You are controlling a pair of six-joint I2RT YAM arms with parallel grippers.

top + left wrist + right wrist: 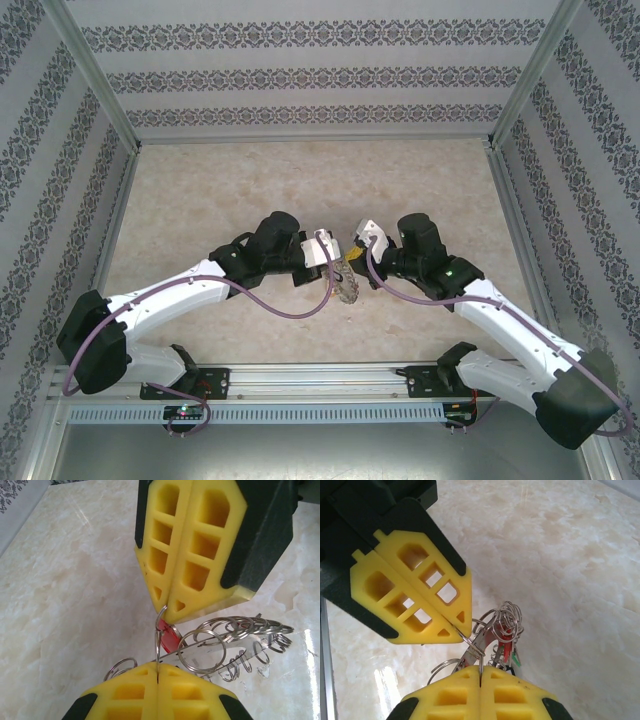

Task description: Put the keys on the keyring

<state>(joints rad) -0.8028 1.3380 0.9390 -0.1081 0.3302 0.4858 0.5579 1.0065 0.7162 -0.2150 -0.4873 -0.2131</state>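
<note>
Both arms meet nose to nose over the middle of the marble-look worktop [75, 580], so I'll place everything relative to the left pincer [157, 674].

The left pincer is clenched, its yellow pads pressed flat together with no gap. Nipped right at its tips is a thin wire loop on the edge of the keyring [347, 287]. The loop stands up out of the seam between the pads, seen nearly edge-on from the left wrist.

The right pincer [167, 614] sits directly opposite, almost tip to tip with the left one. It's squeezed closed too, on a second ring linked through that loop. So the two together bridge the small space between the two sets of tips.

The rest of the keyring, that messy wreath of little silver rings, fans out to one side of the left pincer's tips, just beside them and lower, toward the worktop. I honestly can't tell whether its low part rests on the surface or hangs above it.

A key with a red tag [169, 634] sits just past the left pincer's tips, tucked right behind the pinched loop. From the right wrist there's also a bit of green tag [518, 661] in the bundle next to the red one.
</note>
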